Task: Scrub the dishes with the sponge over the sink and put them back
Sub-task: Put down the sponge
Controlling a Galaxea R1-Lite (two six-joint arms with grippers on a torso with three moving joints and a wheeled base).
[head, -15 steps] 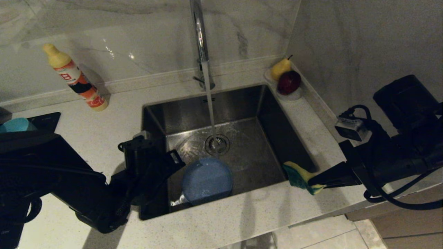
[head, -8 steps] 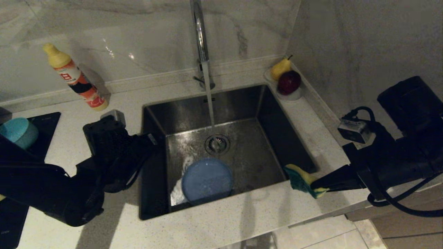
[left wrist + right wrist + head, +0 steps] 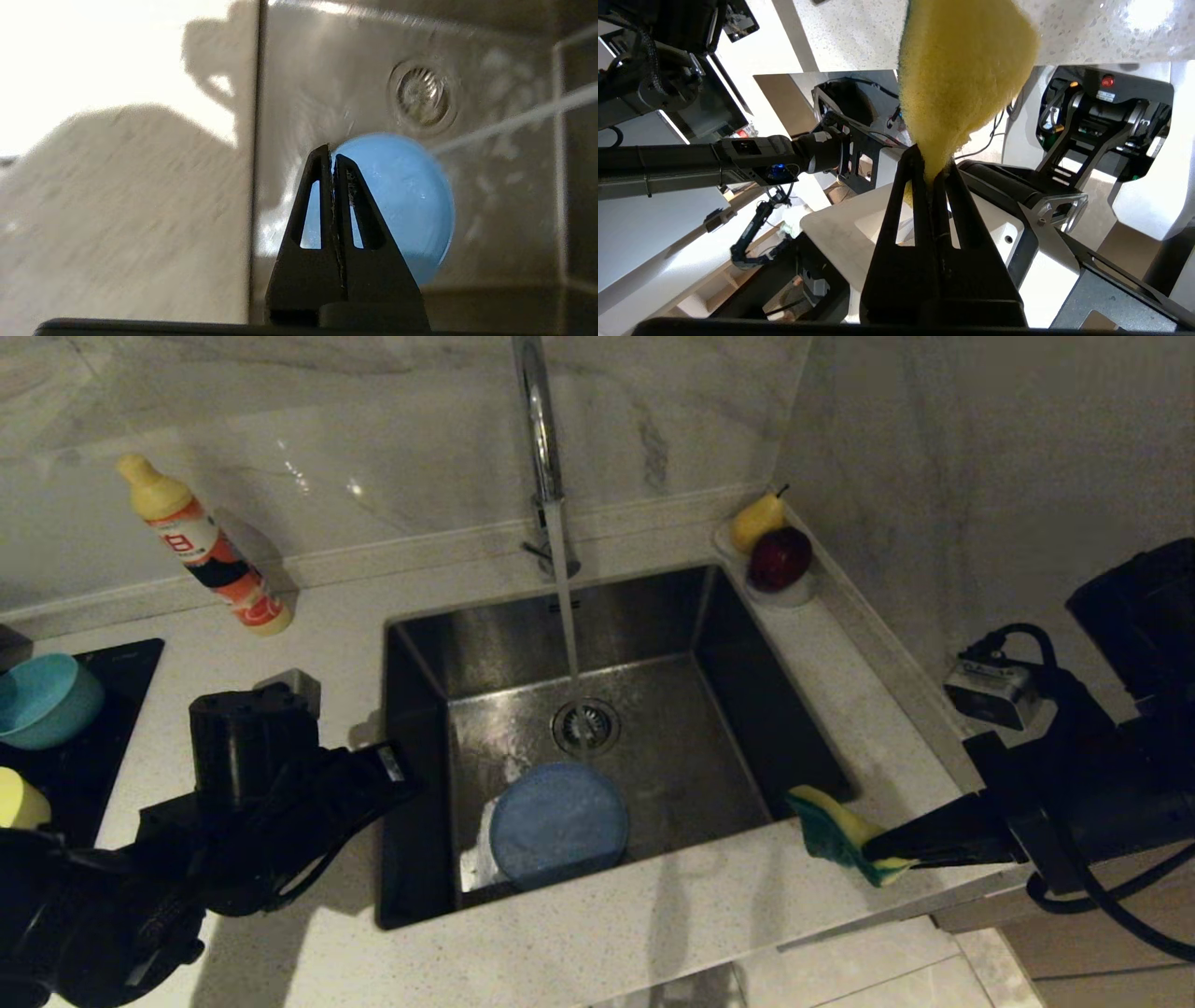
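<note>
plate in sink, sponge pinched at its edge

plate (image 3: 558, 823) lies in the sink (image 3: 728, 616) near the drain; right end effector (image 3: 878, 847) pinches the sponge (image 3: 836, 829) beside the sink; left end effector (image 3: 332, 156), pressed together, is left of the sink.

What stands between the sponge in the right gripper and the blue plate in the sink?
Nothing visible does. The right gripper, shut on the sponge, is over the sink's front right corner. The blue plate lies on the sink floor, with only bare steel between them. The left gripper is shut, above the left rim.
</note>
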